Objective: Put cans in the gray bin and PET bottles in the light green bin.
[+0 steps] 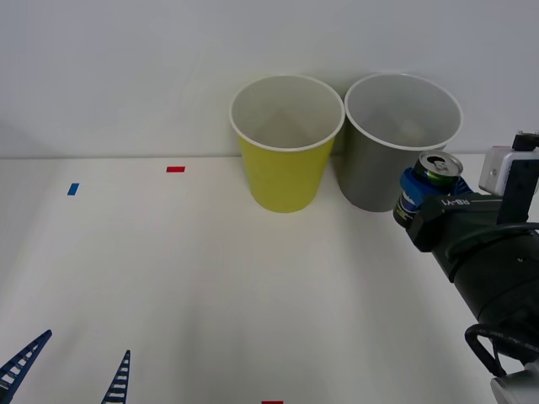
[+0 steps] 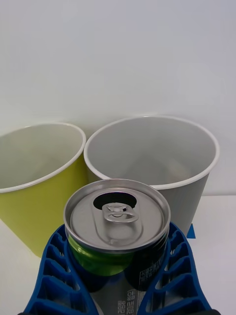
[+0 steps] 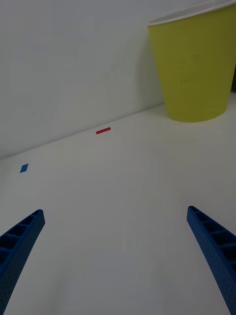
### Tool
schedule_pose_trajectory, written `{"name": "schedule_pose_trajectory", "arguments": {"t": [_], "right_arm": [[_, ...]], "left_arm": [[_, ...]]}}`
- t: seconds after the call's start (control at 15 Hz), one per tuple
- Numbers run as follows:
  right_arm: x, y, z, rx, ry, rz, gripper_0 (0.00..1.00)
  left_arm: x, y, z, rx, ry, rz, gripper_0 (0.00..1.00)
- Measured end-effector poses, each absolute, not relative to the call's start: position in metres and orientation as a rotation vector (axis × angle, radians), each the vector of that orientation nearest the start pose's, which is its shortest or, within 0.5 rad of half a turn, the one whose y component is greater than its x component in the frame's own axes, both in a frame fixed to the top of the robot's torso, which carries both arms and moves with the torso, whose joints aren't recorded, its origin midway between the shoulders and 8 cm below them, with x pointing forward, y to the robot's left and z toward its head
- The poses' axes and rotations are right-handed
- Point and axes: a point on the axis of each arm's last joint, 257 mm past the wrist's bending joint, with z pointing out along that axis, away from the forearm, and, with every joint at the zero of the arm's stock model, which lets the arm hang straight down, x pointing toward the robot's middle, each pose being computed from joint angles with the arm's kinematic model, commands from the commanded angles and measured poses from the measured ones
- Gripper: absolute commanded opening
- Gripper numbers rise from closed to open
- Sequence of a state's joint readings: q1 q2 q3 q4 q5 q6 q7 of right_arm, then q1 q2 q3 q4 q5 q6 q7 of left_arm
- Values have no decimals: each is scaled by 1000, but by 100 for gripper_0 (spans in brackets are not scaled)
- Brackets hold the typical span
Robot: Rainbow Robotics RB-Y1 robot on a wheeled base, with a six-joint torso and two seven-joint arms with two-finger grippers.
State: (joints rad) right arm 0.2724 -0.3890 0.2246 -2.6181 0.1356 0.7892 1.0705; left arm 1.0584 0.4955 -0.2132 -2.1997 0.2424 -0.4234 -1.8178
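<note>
Right gripper [image 1: 418, 195], blue ribbed fingers clamped on the small dark gray-green aluminium drink can [image 1: 439, 172] with silver pull-tab top. The can stands upright in the grasp, long axis vertical, opened top facing up, held clear of the white table [image 1: 210, 286] at the right side of the scene. In the right wrist view the can [image 2: 117, 224] sits between the two fingers [image 2: 54, 275], its green-and-dark wall visible below the lid.

The large dark gray tapered round plastic bin [image 1: 402, 139] lies directly ahead of the held can, just beyond it and slightly toward the robot's left; its pale rim [image 2: 151, 147] opens behind the lid. The large yellow-green tapered round plastic bin [image 1: 286, 143] stands beside it, farther left, the two rims nearly touching. The coming move therefore appears to be a short forward carry over the gray rim.

Left gripper [image 1: 72, 370], fingers spread apart and empty, waits low at the near left.
</note>
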Motion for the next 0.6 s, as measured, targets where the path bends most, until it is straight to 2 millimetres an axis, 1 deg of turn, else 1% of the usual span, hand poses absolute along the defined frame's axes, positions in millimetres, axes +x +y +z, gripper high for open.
{"name": "schedule_pose_trajectory", "arguments": {"t": [0.2, 0.33, 0.6], "right_arm": [[419, -196, -49, -40, 1636, 120, 0], [423, -195, -37, -52, 1610, 112, 0], [427, -192, -19, -59, 1569, 118, 0]], "left_arm": [[241, 261, -227, 308, 1618, 109, 100], [241, 261, -227, 308, 1618, 109, 100], [241, 261, -227, 308, 1618, 109, 100]]}}
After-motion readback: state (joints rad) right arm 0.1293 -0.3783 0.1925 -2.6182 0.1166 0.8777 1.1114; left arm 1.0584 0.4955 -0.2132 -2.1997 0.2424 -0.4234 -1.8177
